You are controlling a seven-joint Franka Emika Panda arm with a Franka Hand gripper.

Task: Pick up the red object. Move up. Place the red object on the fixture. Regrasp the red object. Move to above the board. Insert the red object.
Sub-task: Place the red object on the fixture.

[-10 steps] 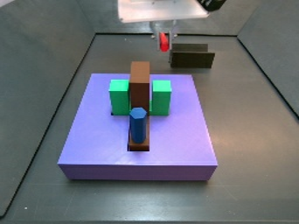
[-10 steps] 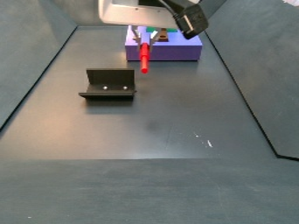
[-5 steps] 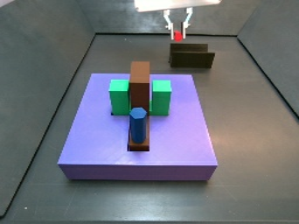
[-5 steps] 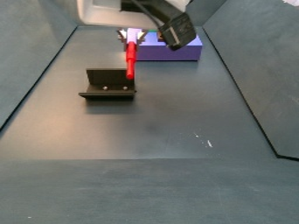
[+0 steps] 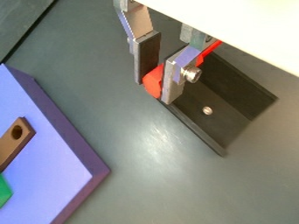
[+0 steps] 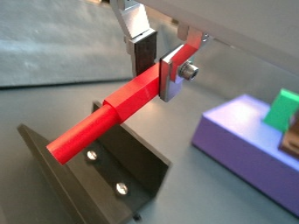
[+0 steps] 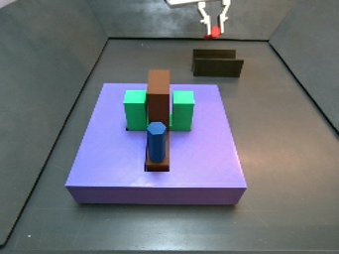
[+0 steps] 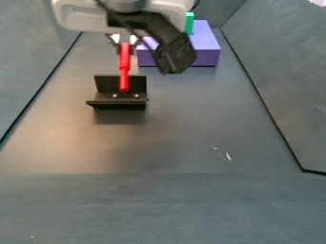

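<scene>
Across the floor goes the gripper (image 8: 124, 42), off the board's side and over to the fixture (image 8: 118, 92); a second ago it hung near the edge of the board (image 7: 157, 145) with the red object (image 8: 124, 63) dangling, and now in a side view that peg sits directly over the dark bracket; in a side view from the board's end the gripper (image 7: 212, 22) has slid back and up toward the top of the frame, with just a red tip (image 7: 213, 34) showing below the fingers, above the fixture (image 7: 217, 65).

Fingers are clamped on the red object, no doubt about it; in a wrist view the silver plates pinch the peg (image 6: 107, 116) near one end and the rest of its length runs out over the bracket's raised wall (image 6: 100, 166); in a wrist view looking down, the red end (image 5: 153, 82) peeks out between the pads with the fixture (image 5: 228, 101) right behind it; whether peg and bracket are touching yet, I cannot tell, though in a side view its lower end looks close to the back wall.

So pick-up and lift look done, and this reads as the approach to the set-down; what it calls for next, by my judgement, is a gentle lowering so the peg seats against the bracket before the jaws let go; release too high or off-line and it could tip or roll off onto the floor; the board waits well apart, untouched.
</scene>
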